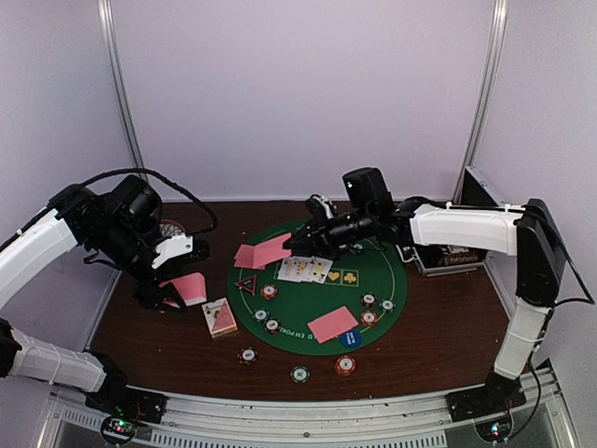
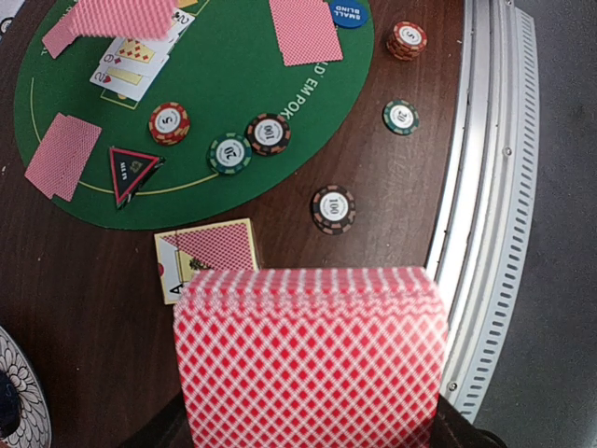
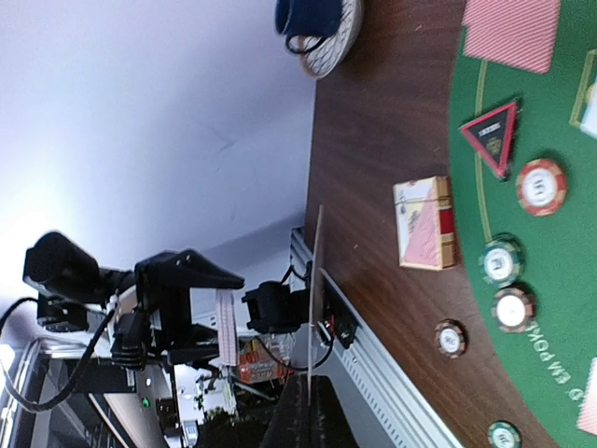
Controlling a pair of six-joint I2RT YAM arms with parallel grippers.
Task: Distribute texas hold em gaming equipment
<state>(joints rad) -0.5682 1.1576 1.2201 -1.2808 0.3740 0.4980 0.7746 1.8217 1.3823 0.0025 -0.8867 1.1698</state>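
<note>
Deck (image 2: 308, 364): clamped in left fingers (image 1: 157, 295), likely as dealing stock.
Card (image 3: 315, 271): pinched by right fingers (image 3: 298, 420) over mat (image 1: 308, 308), likely for placing.

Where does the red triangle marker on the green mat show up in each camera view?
Top external: red triangle marker at the green mat's left edge.
Left wrist: left of centre, inside the mat's rim.
Right wrist: upper right.
Shared landmark: cream card pack on the wood just off the mat beside it.
</note>
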